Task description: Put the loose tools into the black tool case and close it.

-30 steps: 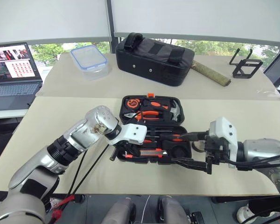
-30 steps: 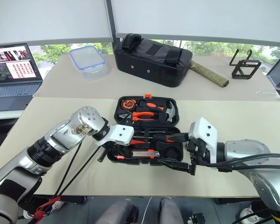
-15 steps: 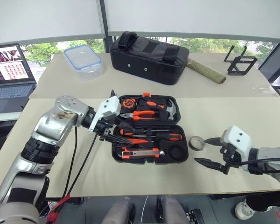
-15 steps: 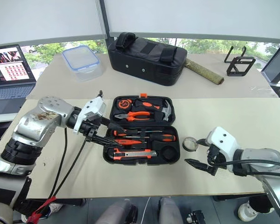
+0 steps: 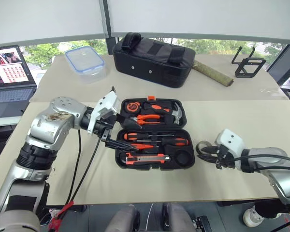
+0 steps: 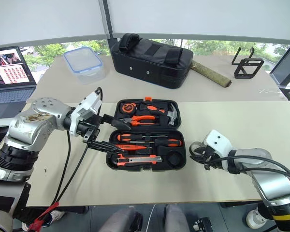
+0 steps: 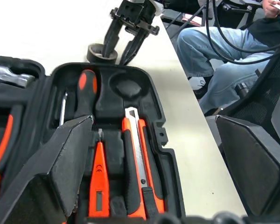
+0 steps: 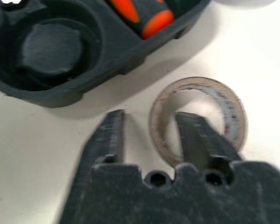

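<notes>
Beige table [image 5: 63, 159] below windows. Centre-left: left gripper [image 5: 114, 135], arm bent, jaws spread wide, empty, at the left edge of the open black tool case [image 5: 186, 163]. Lower right: right gripper [image 5: 206, 153] reaching leftward, one finger inside the tape roll [image 8: 199, 119], one outside, closing on its wall.

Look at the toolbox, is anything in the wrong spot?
Yes. The tape roll lies on the table beside the open tool case, while the round hollow in the case sits empty. The right end effector has one finger inside the roll and one outside.
</notes>
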Robot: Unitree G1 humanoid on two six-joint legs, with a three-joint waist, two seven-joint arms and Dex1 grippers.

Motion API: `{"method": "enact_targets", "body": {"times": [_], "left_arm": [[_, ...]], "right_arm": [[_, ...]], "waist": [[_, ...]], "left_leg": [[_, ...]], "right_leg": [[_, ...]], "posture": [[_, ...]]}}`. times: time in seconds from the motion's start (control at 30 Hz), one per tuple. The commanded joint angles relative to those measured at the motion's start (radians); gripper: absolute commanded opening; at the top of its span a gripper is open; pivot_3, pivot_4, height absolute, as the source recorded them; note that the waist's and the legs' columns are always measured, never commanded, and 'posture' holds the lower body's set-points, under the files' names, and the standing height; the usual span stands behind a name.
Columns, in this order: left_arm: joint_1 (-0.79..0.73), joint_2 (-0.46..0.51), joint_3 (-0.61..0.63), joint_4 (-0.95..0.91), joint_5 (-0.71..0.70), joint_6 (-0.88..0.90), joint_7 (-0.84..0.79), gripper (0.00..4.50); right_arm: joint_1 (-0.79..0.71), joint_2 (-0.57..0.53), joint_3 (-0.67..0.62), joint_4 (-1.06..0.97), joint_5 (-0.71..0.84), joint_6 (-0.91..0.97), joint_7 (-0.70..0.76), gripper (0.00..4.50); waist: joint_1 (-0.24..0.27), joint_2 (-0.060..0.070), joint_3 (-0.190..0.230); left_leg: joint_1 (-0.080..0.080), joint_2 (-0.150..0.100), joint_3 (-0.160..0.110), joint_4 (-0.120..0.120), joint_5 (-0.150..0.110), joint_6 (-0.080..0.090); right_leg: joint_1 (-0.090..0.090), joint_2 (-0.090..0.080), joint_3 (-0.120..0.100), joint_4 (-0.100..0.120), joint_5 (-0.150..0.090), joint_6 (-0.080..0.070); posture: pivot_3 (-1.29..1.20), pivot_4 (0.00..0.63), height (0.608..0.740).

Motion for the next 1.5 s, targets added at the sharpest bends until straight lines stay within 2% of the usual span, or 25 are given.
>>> {"method": "enact_targets", "body": {"times": [0.03,0.13,0.27,0.4,0.53,0.7,0.9,1.0,1.13,1.2,1.23,1.33,1.5], "left_arm": [[0.010,0.025,0.025,-0.041,-0.008,-0.023,-0.007,4.50],[0.026,0.041,0.017,-0.059,0.000,-0.037,-0.010,4.50],[0.041,0.060,-0.007,-0.047,0.043,-0.099,-0.032,4.50],[0.044,0.062,-0.025,-0.021,0.079,-0.150,-0.039,4.50],[0.035,0.059,-0.024,-0.011,0.086,-0.157,-0.044,4.50],[0.032,0.066,-0.009,-0.010,0.083,-0.147,-0.045,4.50],[0.036,0.073,-0.002,-0.011,0.083,-0.143,-0.039,4.50],[0.034,0.069,0.000,-0.005,0.084,-0.139,-0.027,4.50],[0.040,0.071,0.006,0.035,0.108,-0.128,0.021,4.50],[0.045,0.071,0.019,0.092,0.134,-0.125,0.069,4.50],[0.050,0.070,0.021,0.129,0.162,-0.146,0.103,4.50],[0.067,0.067,0.024,0.234,0.236,-0.209,0.189,3.84],[0.113,0.052,0.009,0.321,0.298,-0.276,0.230,1.70]], "right_arm": [[0.002,-0.034,-0.107,-0.086,0.076,0.051,0.035,0.05],[-0.034,-0.044,-0.194,-0.177,0.222,0.159,0.065,0.05],[-0.107,-0.031,-0.181,-0.289,0.350,0.206,0.089,0.05],[-0.129,-0.039,-0.044,-0.343,0.292,0.192,0.078,0.05],[-0.137,-0.046,0.081,-0.310,0.181,0.154,0.052,0.05],[-0.112,-0.085,0.142,-0.247,0.072,0.082,0.078,0.05],[-0.068,-0.117,0.150,-0.264,0.058,0.046,0.138,2.06],[-0.073,-0.099,0.092,-0.312,0.142,0.089,0.145,3.03],[-0.094,-0.094,-0.047,-0.293,0.266,0.176,0.135,3.03],[-0.116,-0.086,-0.092,-0.230,0.263,0.187,0.099,3.03],[-0.128,-0.080,-0.104,-0.188,0.250,0.187,0.080,2.78],[-0.150,-0.067,-0.108,-0.082,0.205,0.163,0.045,2.04],[-0.189,-0.027,-0.029,0.060,0.097,0.072,0.026,0.23]], "waist": [[-0.001,0.000,0.000],[-0.002,0.000,0.000],[-0.006,0.000,0.000],[-0.004,0.000,0.000],[-0.001,0.000,0.000],[-0.002,0.000,0.001],[-0.004,0.000,0.000],[-0.004,0.000,0.001],[-0.004,0.000,0.001],[-0.004,0.000,0.001],[-0.004,0.000,0.001],[-0.004,0.000,0.001],[-0.006,0.000,0.001]], "left_leg": [[0.000,0.000,0.000,0.000,0.000,0.000],[0.000,0.000,0.000,0.000,0.000,0.000],[0.000,0.001,0.000,0.000,0.000,0.000],[0.000,0.001,0.000,-0.002,0.000,0.000],[-0.001,0.000,0.000,0.000,-0.001,0.001],[-0.001,0.000,0.000,0.000,-0.001,0.001],[-0.001,0.000,0.000,0.000,-0.001,0.001],[-0.001,0.000,0.000,0.000,-0.001,0.001],[-0.001,0.000,0.000,0.000,-0.001,0.001],[-0.001,0.000,0.000,0.000,-0.001,0.001],[-0.001,0.000,0.000,0.000,-0.001,0.001],[-0.001,0.000,0.000,-0.001,-0.001,0.001],[-0.001,0.000,0.000,-0.001,-0.001,0.001]], "right_leg": [[0.000,0.000,0.000,0.000,0.000,0.000],[0.000,0.000,0.000,0.000,0.000,0.000],[0.000,0.000,0.000,-0.001,0.000,0.000],[0.000,0.000,0.000,-0.001,0.000,0.000],[0.000,-0.001,-0.001,-0.002,0.000,0.000],[0.000,-0.001,-0.001,-0.001,0.000,0.000],[0.000,0.000,-0.001,-0.001,0.000,0.000],[0.000,-0.001,-0.001,-0.002,0.000,0.000],[0.000,-0.001,-0.001,-0.002,0.000,0.000],[0.000,0.000,-0.001,-0.002,0.000,0.000],[0.000,0.000,-0.001,-0.002,0.000,0.000],[0.000,0.000,-0.001,-0.001,0.000,0.000],[-0.001,0.000,-0.001,-0.001,0.000,0.000]], "posture": [[0.00,0.150,0.714],[0.00,0.150,0.714],[0.00,0.150,0.714],[0.00,0.150,0.714],[0.00,0.150,0.714],[0.00,0.150,0.714],[0.00,0.150,0.714],[0.00,0.150,0.714],[0.00,0.150,0.714],[0.00,0.150,0.714],[0.00,0.150,0.714],[0.00,0.150,0.714],[0.00,0.150,0.714]]}}
